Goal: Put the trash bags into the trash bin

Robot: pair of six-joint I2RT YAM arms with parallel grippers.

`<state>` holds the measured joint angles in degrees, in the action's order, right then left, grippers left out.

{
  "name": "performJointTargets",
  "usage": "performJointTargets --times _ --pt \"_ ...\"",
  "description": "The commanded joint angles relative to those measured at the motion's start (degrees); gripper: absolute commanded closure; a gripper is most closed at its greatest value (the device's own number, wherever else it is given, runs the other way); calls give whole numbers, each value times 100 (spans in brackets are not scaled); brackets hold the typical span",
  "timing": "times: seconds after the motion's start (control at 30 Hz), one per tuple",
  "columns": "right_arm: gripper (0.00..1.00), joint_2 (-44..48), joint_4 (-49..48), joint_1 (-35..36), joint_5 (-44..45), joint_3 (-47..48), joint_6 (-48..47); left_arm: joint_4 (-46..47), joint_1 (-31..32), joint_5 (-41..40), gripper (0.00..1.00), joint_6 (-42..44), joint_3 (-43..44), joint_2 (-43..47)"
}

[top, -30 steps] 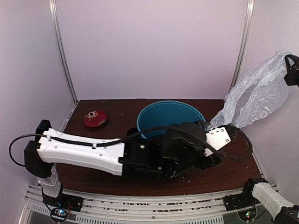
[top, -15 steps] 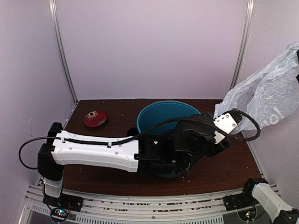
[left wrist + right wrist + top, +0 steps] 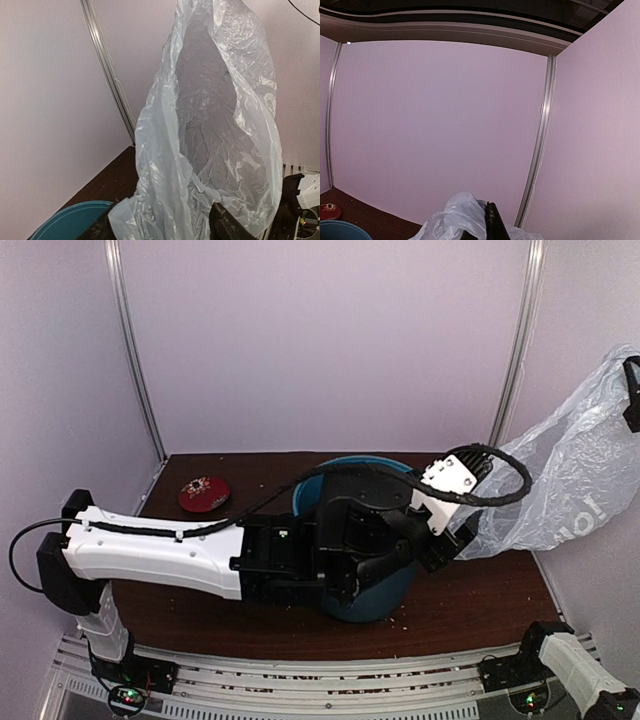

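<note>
The trash bag (image 3: pixel 565 475) is a thin, pale, crinkly sheet hanging at the right side. My right gripper (image 3: pixel 632 390) is shut on its top edge, high by the right wall; in the right wrist view one dark finger (image 3: pixel 493 225) pinches the plastic (image 3: pixel 455 215). My left arm reaches across the teal trash bin (image 3: pixel 310 490), and its gripper (image 3: pixel 462 537) is at the bag's lower end. In the left wrist view the gripper (image 3: pixel 162 229) is open, and the bag's bottom folds (image 3: pixel 200 150) hang between its two spread fingers (image 3: pixel 226 225). The bin's rim (image 3: pixel 70 220) shows at lower left.
A small red round object (image 3: pixel 204 493) lies on the brown table (image 3: pixel 470 605) at the back left. Pale walls with metal corner strips (image 3: pixel 515 350) close in the space on three sides. The left arm's cable (image 3: pixel 500 480) loops above its wrist.
My left gripper has moved up and back over the bin's right side to the bag's lower end, its jaws narrowing. The bag has swung right and stretched taller.
</note>
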<state>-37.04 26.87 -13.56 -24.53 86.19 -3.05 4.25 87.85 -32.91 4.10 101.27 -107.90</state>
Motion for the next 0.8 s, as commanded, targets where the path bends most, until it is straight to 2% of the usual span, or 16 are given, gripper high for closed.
performJointTargets --times 0.0,0.1,0.23,0.3,0.37,0.5,0.53,0.63,0.77 --pt "100 38 -87 -32 35 15 63 -38 -22 78 45 -116 349 -219" --pt "100 3 -98 -35 60 81 76 -274 -30 32 48 -229 534 -358" --pt "100 -109 -176 -33 54 157 94 -405 -31 -39 40 -411 504 -298" --pt "100 -187 -212 -32 54 175 120 -411 -36 -97 43 -470 402 -188" --pt "100 -243 -221 -32 54 191 156 -337 -40 -148 51 -489 265 -45" --pt "100 -290 -273 -33 -92 150 212 -34 -65 -87 91 -364 -9 250" --pt "100 -310 -264 -34 -293 163 148 44 -75 -79 97 -282 -14 298" --pt "100 -389 -219 -34 -1051 196 -77 81 -148 20 100 23 202 352" --pt "100 -574 -425 -31 -1448 339 174 161 -163 159 100 499 700 366"
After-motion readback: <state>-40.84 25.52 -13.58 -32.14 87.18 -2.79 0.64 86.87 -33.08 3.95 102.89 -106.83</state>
